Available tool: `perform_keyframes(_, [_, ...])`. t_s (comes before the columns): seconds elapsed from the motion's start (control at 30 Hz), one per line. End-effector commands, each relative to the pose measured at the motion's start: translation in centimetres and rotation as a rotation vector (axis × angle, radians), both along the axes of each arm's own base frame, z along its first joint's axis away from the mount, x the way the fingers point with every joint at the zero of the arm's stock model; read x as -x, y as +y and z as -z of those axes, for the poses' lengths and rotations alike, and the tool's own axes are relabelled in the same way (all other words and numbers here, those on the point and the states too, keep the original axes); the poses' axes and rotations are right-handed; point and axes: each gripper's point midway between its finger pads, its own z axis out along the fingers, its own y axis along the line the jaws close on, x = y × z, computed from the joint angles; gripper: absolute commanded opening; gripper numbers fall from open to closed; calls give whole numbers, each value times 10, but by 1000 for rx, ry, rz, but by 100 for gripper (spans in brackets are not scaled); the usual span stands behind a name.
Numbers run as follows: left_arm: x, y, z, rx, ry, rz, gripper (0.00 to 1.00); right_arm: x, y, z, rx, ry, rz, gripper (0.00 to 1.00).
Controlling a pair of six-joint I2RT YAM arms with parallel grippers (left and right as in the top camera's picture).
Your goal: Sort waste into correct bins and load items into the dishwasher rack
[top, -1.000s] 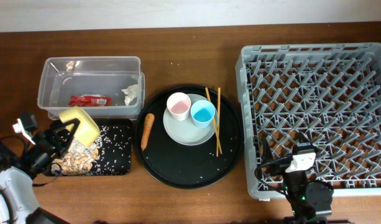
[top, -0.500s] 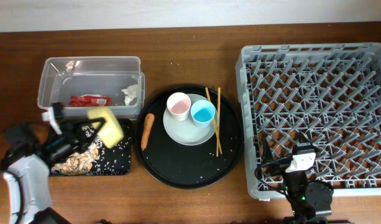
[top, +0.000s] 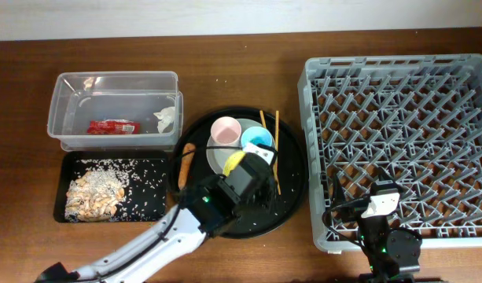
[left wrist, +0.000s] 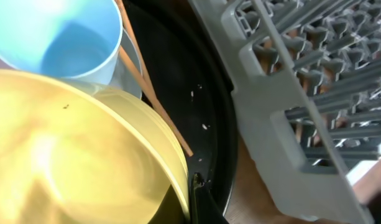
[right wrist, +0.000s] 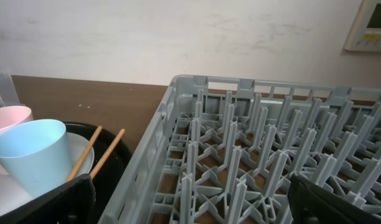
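I find the red wrapper (top: pixel 113 126) and tissue (top: pixel 165 119) in the clear tub (top: pixel 68 110), and scraps (top: pixel 91 196) in the black tray (top: pixel 146 208) beside it. My left gripper (top: pixel 242 171) is clenched on the rim of the yellow bowl (left wrist: pixel 66 162), above the round tray (top: pixel 292 196) by the blue cup (left wrist: pixel 66 37). My right gripper (right wrist: pixel 190 199) hangs released at the near edge of the rack (top: pixel 398 102).

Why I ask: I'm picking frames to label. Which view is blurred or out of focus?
Left wrist: the softest, with the yellow bowl looming close and out of focus and the dishwasher rack also soft. Overhead: evenly lit and sharp, with no strong glare. Right wrist: crisp on the rack's pegs, with no glare.
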Motion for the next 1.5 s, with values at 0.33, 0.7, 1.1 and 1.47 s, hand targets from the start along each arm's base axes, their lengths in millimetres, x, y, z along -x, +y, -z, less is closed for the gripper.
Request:
perform_keyframes(0.33, [5,-1,28,-98,60,2,44,0,-1,3,-8,6,6,98])
perform_keyframes(0.7, [-74,166,-11,-403,-33,-402,45,0,-1,3,-8,7,6,98])
perform_keyframes(1.1, [-95,192,88,-546,175,-362,44,0,-1,3,-8,7,6,98])
perform_keyframes(1.47, [-86,192,122,-565,265,-381,0,0,-1,3,-8,7,6,98])
